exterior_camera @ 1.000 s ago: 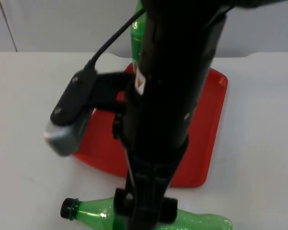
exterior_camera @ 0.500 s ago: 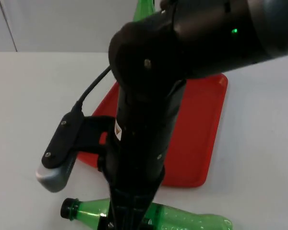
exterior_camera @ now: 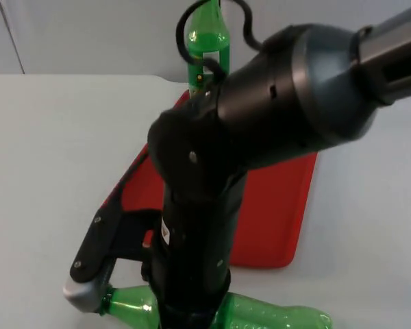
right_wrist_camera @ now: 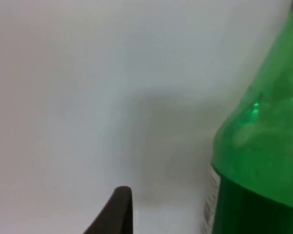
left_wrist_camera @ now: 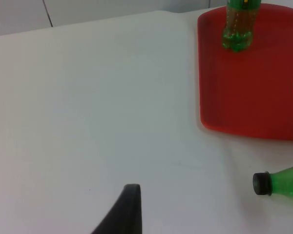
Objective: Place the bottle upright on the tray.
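Note:
A green bottle with a black cap lies on its side on the white table, in front of the red tray. My right arm reaches down over the tray to this bottle and hides its middle. The right gripper is low over the table, close beside the bottle's green shoulder. Over bare table to the left of the tray, my left gripper waits. From there I see the lying bottle's capped neck.
A second green bottle stands upright at the far end of the tray, also seen as the upright bottle from the left wrist. The white table stretches wide to the left of the tray.
My right arm has swung down and toward the table's front. Its wrist has dropped to the lying bottle's neck and now covers the cap in the top view.

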